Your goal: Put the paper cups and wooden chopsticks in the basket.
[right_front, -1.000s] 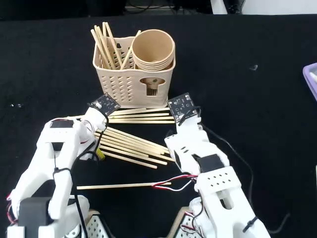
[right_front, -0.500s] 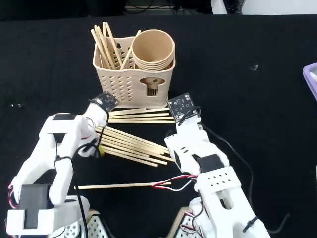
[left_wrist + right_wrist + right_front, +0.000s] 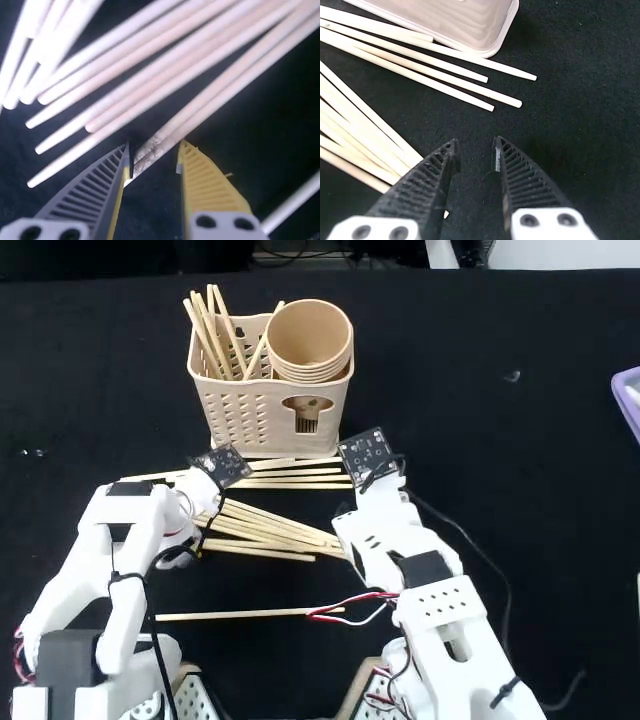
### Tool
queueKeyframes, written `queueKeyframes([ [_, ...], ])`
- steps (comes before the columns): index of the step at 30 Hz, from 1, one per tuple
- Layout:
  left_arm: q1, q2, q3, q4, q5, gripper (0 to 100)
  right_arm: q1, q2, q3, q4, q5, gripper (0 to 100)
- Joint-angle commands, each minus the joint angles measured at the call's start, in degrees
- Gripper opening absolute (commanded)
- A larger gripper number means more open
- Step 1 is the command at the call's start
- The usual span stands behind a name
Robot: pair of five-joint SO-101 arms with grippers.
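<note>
The cream basket (image 3: 240, 405) stands at the back with a stack of paper cups (image 3: 308, 335) and several chopsticks (image 3: 212, 325) upright in it. A fanned bundle of chopsticks (image 3: 275, 530) lies between the two arms. My left gripper (image 3: 152, 162) is low over the bundle's near ends, part shut, with two chopstick tips (image 3: 150, 150) between its fingers. My right gripper (image 3: 475, 150) is open over bare black cloth beside the bundle (image 3: 360, 145), holding nothing. More chopsticks (image 3: 295, 476) lie flat against the basket's front, and one chopstick (image 3: 230, 616) lies alone near the arm bases.
The basket's corner (image 3: 470, 27) is close ahead of the right gripper. A purple tray (image 3: 628, 395) sits at the table's right edge. The right arm's wires (image 3: 350, 605) hang over the lone chopstick's end.
The left arm has settled lower over the bundle. The bundle's left ends have shifted and fanned out. The right arm has kept still.
</note>
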Motion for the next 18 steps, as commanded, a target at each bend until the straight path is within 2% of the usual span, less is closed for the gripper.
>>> queueKeyframes([
  [1,-0.8,-1.8,-0.9,7.4,-2.7,15,-0.3,-2.0,-0.4,-1.3,0.7,11.7],
  [5,-0.6,-3.0,-2.3,11.2,-2.8,15,-0.3,-2.0,-0.4,-1.3,0.7,11.7],
  [12,-0.5,-3.2,-1.5,9.8,-2.8,15,-0.3,-2.0,-0.4,-1.3,0.7,11.7],
  [18,-0.5,-2.9,-8.9,12.3,-2.3,17,-0.3,-2.0,-0.4,-1.3,0.7,11.7],
])
